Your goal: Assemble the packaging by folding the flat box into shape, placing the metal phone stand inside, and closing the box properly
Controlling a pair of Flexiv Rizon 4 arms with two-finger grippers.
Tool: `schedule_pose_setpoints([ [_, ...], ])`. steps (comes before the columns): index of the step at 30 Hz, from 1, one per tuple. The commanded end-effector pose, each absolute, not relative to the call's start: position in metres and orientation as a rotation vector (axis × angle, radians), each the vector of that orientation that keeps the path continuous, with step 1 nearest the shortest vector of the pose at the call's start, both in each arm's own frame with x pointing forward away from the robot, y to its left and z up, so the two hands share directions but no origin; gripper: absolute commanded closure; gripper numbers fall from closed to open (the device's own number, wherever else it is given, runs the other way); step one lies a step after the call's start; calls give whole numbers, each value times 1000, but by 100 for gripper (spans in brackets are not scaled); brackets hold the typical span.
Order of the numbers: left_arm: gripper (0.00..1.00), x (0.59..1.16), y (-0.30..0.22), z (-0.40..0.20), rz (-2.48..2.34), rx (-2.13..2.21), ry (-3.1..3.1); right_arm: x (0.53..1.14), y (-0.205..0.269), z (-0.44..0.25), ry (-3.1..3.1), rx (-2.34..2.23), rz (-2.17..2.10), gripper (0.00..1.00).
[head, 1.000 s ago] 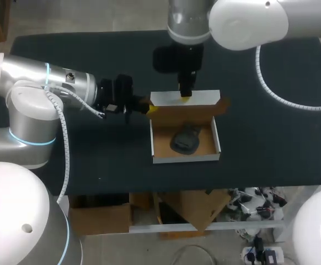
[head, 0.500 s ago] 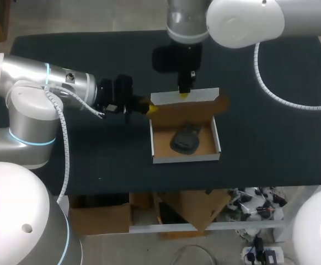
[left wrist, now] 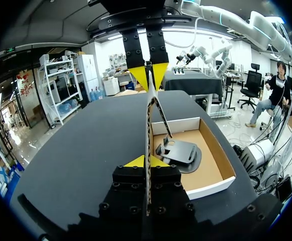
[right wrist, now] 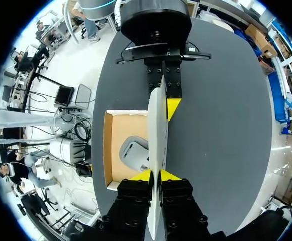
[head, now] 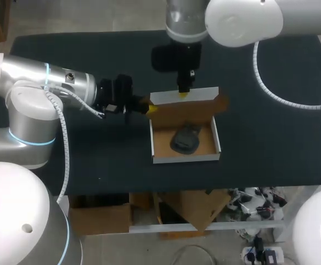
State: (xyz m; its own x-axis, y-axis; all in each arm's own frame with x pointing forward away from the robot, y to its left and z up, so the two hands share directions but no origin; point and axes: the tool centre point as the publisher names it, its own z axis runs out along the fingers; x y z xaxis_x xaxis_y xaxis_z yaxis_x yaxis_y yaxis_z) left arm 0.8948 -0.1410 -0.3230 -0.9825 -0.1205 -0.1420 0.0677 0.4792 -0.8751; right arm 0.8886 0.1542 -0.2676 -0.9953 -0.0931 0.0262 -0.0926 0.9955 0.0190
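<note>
well, shallow cardboard box (head: 162, 142), metal stand (head: 185, 138) inside

Head camera looks steeply down on the whole desk (head: 271, 143); both wrist cameras, close in, share the open box (head: 185, 159).

Black table (head: 94, 165), open white box (head: 185, 159) resting on it
</note>
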Motion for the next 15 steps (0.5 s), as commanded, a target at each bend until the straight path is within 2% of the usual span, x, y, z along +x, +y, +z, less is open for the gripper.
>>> schedule_pose_setpoints([
  [1,100,894,-142,-323,-1517,-45,2537,886,154,-265,-3126,143,-49,21],
  [2,100,894,-142,-323,-1517,-45,2537,885,154,-263,-3129,144,-75,0],
  [15,100,894,-142,-323,-1517,-45,2537,894,141,-211,-3225,106,-202,0],
])
